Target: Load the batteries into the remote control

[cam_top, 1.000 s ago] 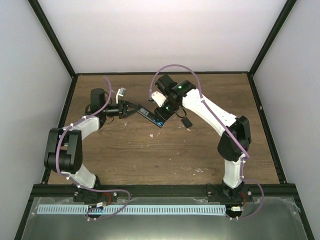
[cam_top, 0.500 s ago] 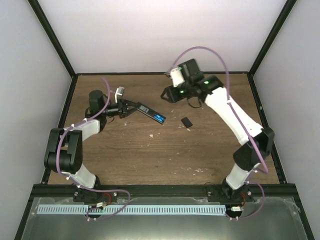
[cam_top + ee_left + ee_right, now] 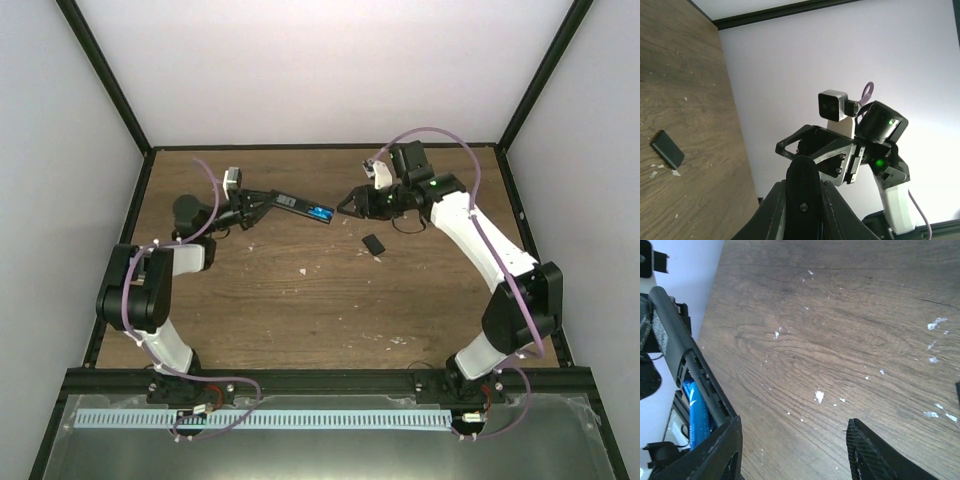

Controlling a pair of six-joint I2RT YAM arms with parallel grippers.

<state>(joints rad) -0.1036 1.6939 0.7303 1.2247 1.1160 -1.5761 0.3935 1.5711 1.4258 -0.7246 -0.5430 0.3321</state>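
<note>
The long slim black plastic remote control [image 3: 296,206] is clamped at 1 end in the left pincer [image 3: 262,203] and held above the wooden table [image 3: 300,310], presumably to present its open bay. Bright-blue cylindrical batteries [image 3: 320,212] sit at its far end, just ahead of the right pincer [image 3: 350,204], which is parted and empty. Whether 2 are seated cannot be told. The small black rectangular cover [image 3: 373,244] lies unfitted beneath that pincer.
</note>
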